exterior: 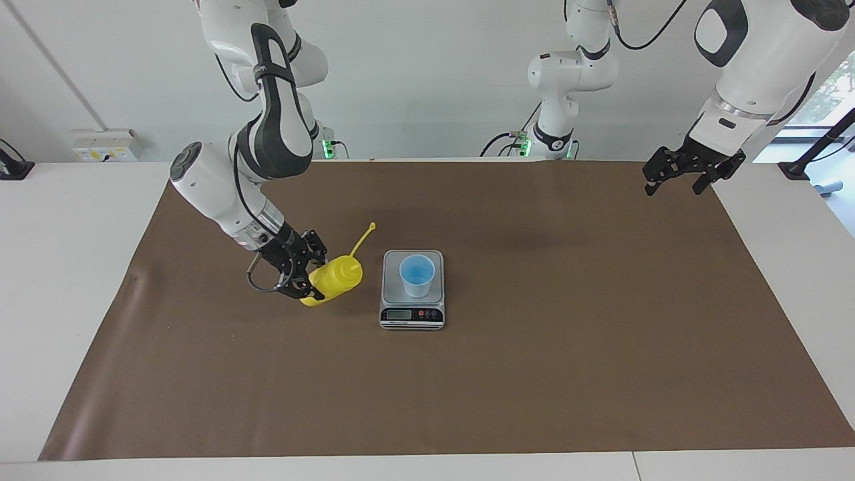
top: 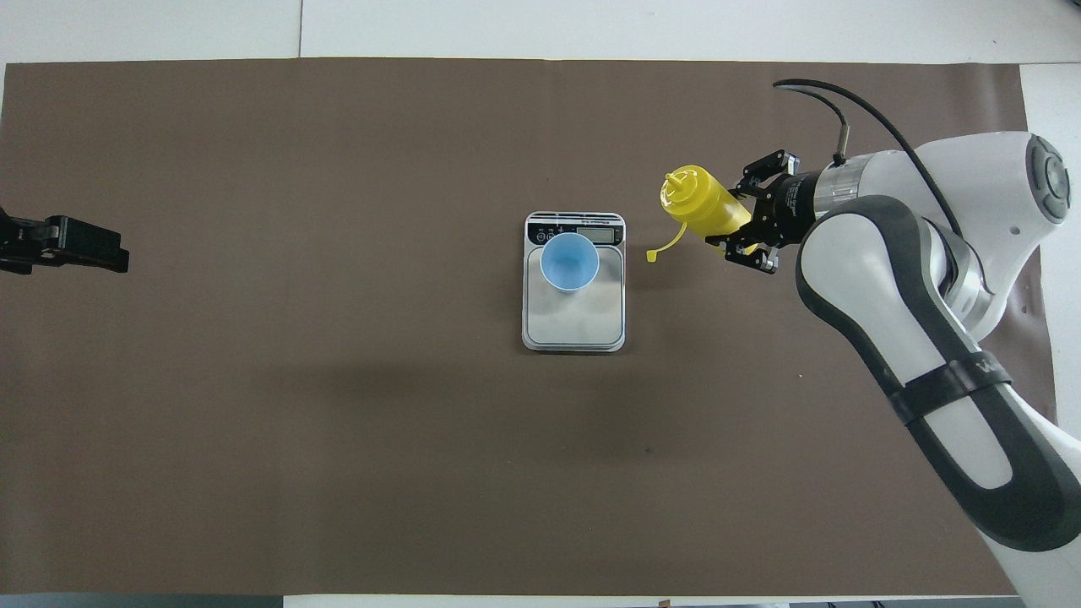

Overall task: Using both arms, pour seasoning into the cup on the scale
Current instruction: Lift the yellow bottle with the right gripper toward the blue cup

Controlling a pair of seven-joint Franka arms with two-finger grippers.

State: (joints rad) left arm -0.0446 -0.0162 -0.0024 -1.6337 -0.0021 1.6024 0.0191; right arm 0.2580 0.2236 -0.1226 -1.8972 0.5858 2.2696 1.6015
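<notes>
Facing view: right gripper (exterior: 298, 275) pinches the seasoning (exterior: 334, 279) low on its squishy body, cup (exterior: 417, 274) just past the nozzle; left gripper (exterior: 681, 175) waits, fingers spread.

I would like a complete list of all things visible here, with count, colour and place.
seasoning bottle: one, yellow, tilted, beside the scale toward the right arm's end, held by the right tool
cup: one, light blue, upright on the scale's platform
scale: one, silver with black panel, mid-mat
mat: one, brown, covering the table
table: one, white
right tool: one, black, shut on the bottle
left tool: one, black, waiting over the mat's edge
</notes>
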